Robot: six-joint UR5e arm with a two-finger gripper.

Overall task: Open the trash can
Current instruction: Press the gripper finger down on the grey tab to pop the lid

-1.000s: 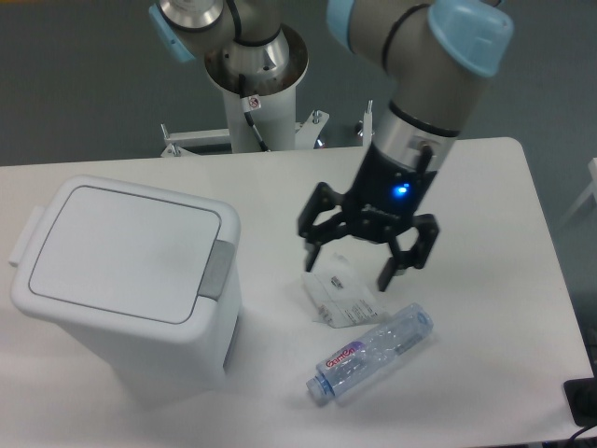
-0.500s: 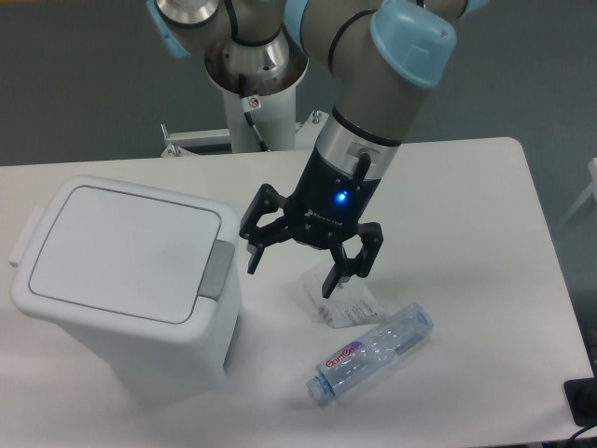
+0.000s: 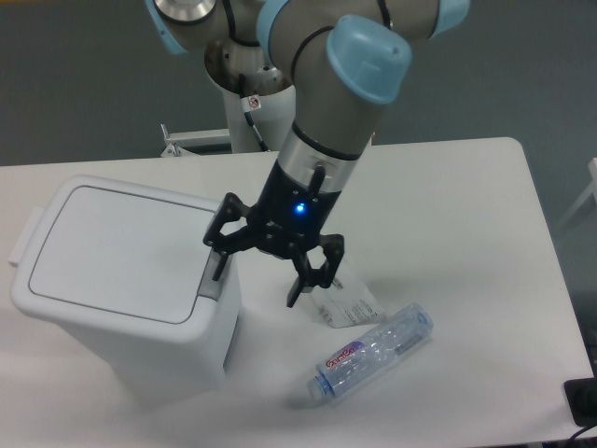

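One arm reaches down over the table point(image 3: 466, 205), and its jaws point(image 3: 256, 277) are spread wide with nothing in them. The bin point(image 3: 131, 289) sits just to the camera-left side of the jaws, and its lid point(image 3: 117, 252) is flat and shut. One finger point(image 3: 221, 261) hangs right by the grey button point(image 3: 216, 283) on the bin's near edge. It looks like it is touching or almost touching, but I cannot tell which. The other finger point(image 3: 303, 280) is out on the far side from the bin, over the table.

The button is the thing to press, I think. It sits right under that near finger, so the next push should go down and a little toward the bin. The lid's long side runs away from the jaws, and its hinge looks to be at the far end.

A bottle point(image 3: 371, 353) lies on the table, below and on the other side of the jaws. A little packet point(image 3: 343, 301) lies near the outer finger.
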